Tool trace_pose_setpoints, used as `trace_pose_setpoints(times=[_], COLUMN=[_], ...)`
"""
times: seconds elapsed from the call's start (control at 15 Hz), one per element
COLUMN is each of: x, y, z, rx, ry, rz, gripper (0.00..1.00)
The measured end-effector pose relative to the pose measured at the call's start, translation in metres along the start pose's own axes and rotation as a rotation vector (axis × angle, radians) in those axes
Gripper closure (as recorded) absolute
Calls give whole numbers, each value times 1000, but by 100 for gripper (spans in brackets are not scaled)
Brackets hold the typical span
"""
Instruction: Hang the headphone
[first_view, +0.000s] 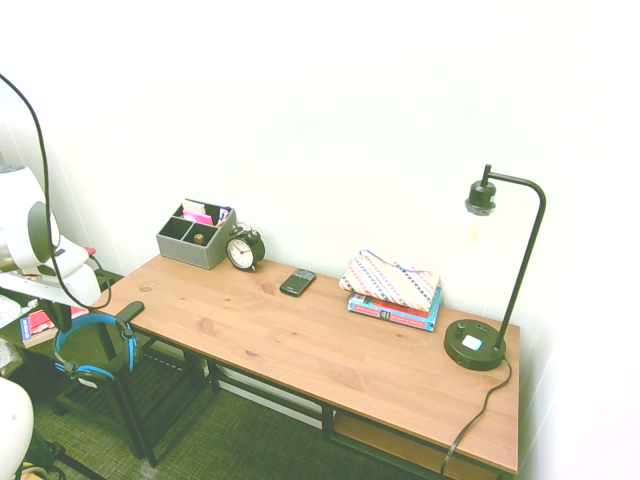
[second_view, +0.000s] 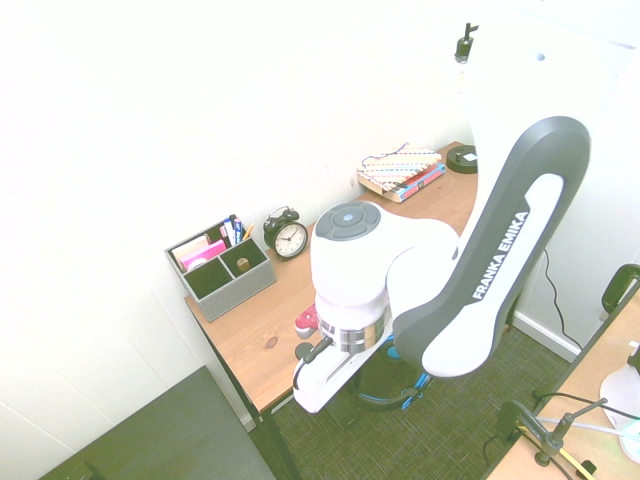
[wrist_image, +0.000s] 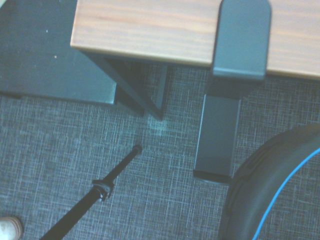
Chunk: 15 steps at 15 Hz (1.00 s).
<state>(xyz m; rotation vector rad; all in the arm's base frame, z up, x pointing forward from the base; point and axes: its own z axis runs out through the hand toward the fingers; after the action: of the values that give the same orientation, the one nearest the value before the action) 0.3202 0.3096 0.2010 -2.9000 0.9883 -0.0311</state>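
Observation:
The headphone (first_view: 95, 320), with a blue band and dark cups, hangs in the air just off the left end of the wooden desk (first_view: 320, 345). My gripper (first_view: 63, 322) is a dark shape at the band's left side, shut on it. A black hook clamp (first_view: 128, 311) sits on the desk's left edge, and the band's right side is close under it. In the wrist view the clamp (wrist_image: 241, 40) grips the desk edge and the headphone (wrist_image: 265, 192) curves in beside it. My arm hides the gripper in the second exterior view, where only a blue bit of the headphone (second_view: 408, 392) shows.
On the desk stand a grey organizer (first_view: 196, 235), an alarm clock (first_view: 244, 250), a phone (first_view: 297, 282), a patterned pouch on books (first_view: 392, 288) and a black lamp (first_view: 478, 342). Under the desk's left end is a dark slatted rack (first_view: 160, 385) on carpet.

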Motion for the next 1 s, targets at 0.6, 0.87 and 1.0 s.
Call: trace_pose_setpoints(times=[0.6,0.87,1.0], x=[-9,-8,-6], y=[-43,-44,-44], z=[88,110,118], rx=[-80,-112,-122], ry=[-10,0,-1], rz=[9,35,39], gripper=[100,0,0])
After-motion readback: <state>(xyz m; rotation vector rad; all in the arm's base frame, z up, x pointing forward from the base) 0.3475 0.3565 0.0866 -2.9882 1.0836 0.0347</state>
